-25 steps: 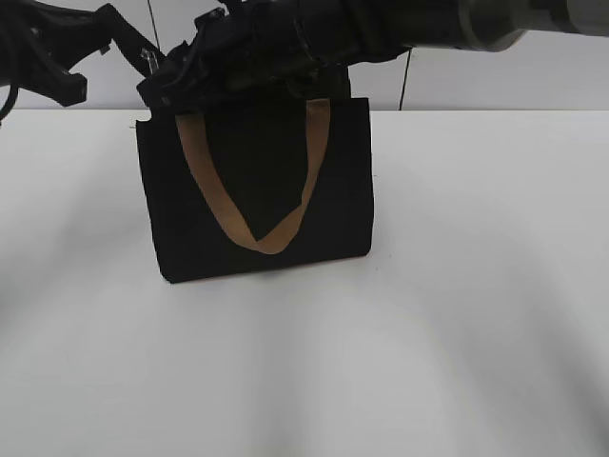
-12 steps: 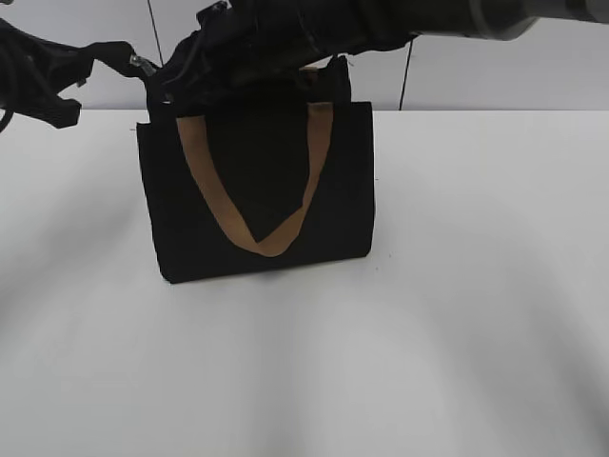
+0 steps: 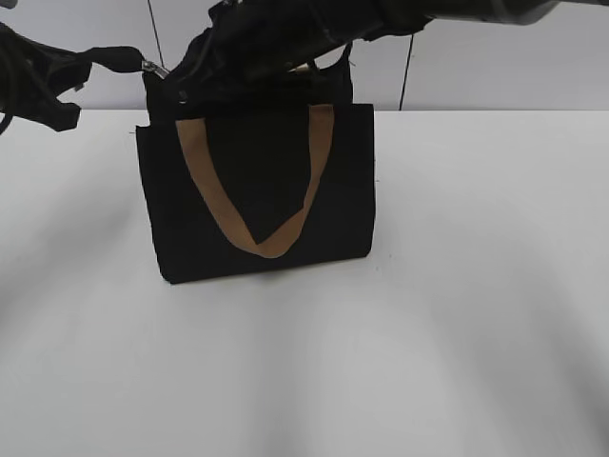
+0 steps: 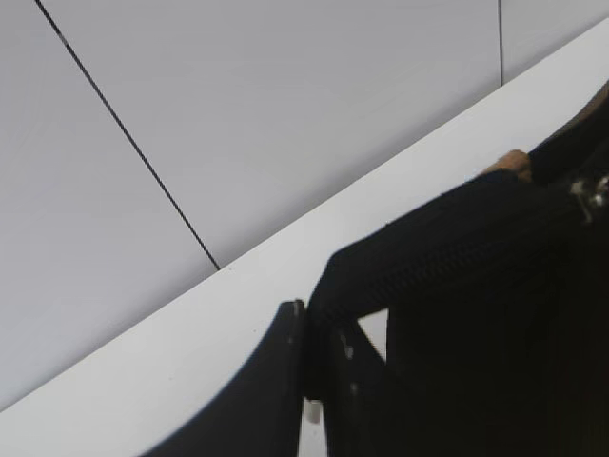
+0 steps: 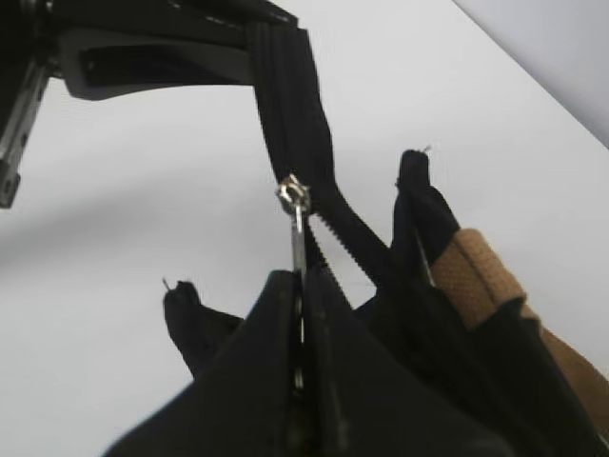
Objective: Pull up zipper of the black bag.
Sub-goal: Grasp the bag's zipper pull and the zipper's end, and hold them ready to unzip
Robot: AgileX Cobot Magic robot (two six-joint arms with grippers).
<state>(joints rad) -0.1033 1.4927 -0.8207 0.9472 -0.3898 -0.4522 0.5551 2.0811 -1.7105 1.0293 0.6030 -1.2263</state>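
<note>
The rectangular black fabric tote [image 3: 257, 195] stands on the white table [image 3: 428, 324]. The left gripper [image 4: 309, 367] clamps its zip-track tail, now stretched tauter leftward; the right gripper [image 5: 300, 314] pinches the small silver zipper pull [image 5: 297, 214], nearly closed.

The bag [image 3: 257, 200] is plain black fabric with no pattern, and its looped strap [image 3: 255, 238] is a flat tan-brown. The zipper [image 5: 298, 228] pull is shiny silver on a black toothed track, and both grippers, left [image 4: 309, 381] and right [image 5: 303, 333], are black. The table [image 3: 428, 333] is plain white, and the wall [image 4: 285, 114] behind is pale grey crossed by thin dark lines
</note>
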